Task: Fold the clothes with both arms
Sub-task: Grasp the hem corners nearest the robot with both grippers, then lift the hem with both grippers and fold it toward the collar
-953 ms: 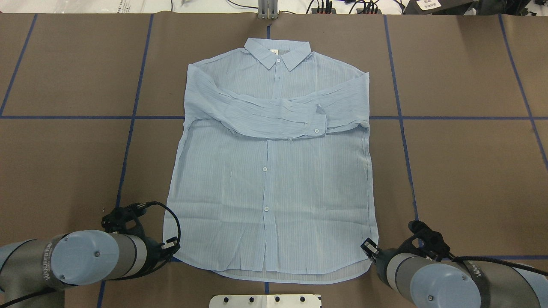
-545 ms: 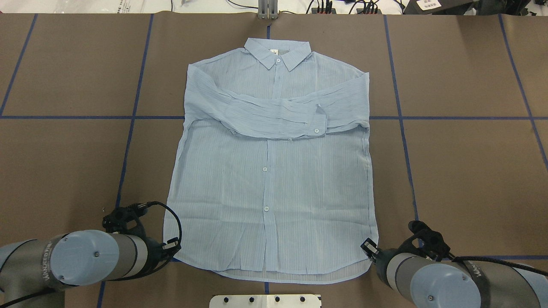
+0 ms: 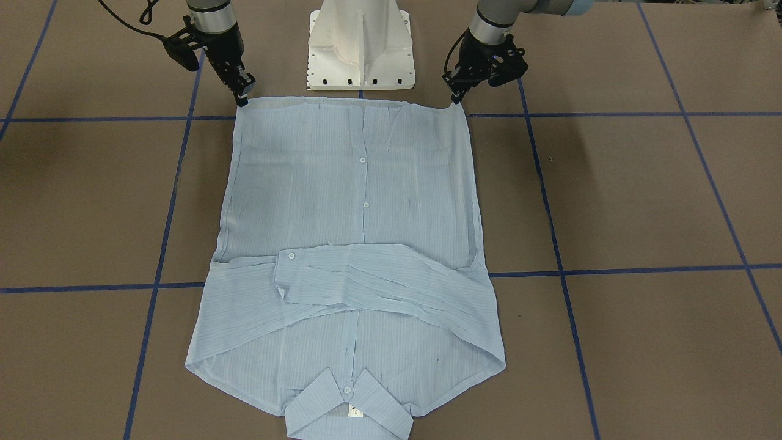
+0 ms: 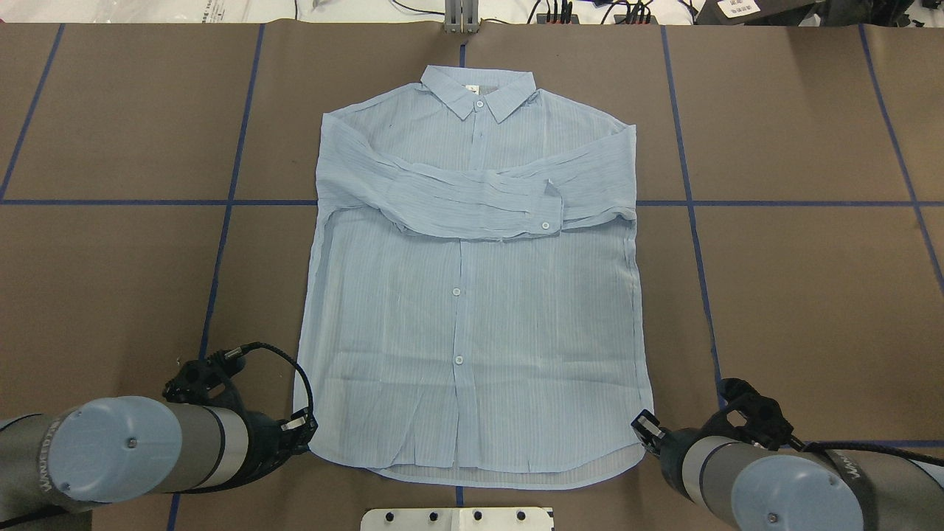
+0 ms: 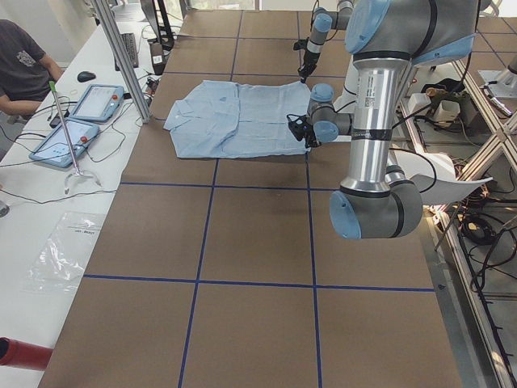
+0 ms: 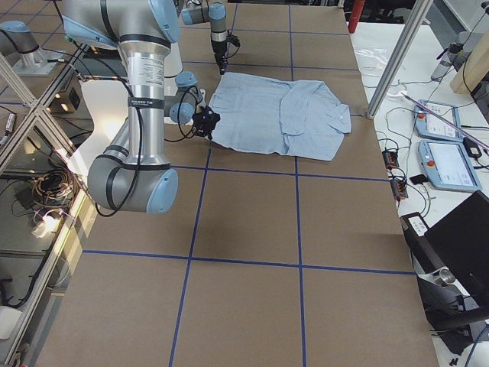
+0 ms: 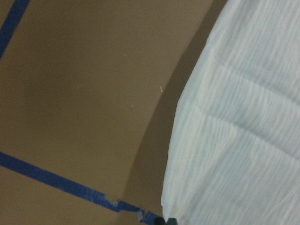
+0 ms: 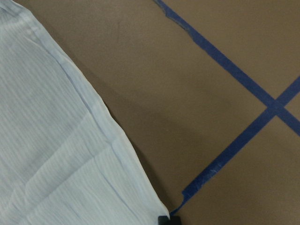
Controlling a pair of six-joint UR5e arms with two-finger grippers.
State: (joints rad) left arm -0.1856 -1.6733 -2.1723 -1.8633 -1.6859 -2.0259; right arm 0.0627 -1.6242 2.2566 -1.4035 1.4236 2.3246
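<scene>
The light blue striped shirt [image 4: 472, 310] lies flat and face up on the brown table, collar [image 4: 478, 92] at the far side, both sleeves folded across the chest. My left gripper [image 4: 304, 426] is shut on the shirt's near left hem corner, seen at the view's right [image 3: 455, 99] from the front. My right gripper [image 4: 643, 426] is shut on the near right hem corner [image 3: 243, 98]. Both wrist views show a hem corner [image 7: 168, 213] [image 8: 157, 208] held at the fingertips, with a shadow under the cloth's edge.
The white pedestal base [image 3: 360, 49] stands just behind the hem, between the arms. Blue tape lines [image 4: 221, 243] grid the table. A metal post [image 4: 461, 18] rises at the far edge. A seated person [image 5: 20, 65] and tablets [image 5: 77, 121] are beyond the far side.
Both grippers have risen slightly. The shirt's near left corner has been drawn inward and the hem corners have risen a little off the table.
</scene>
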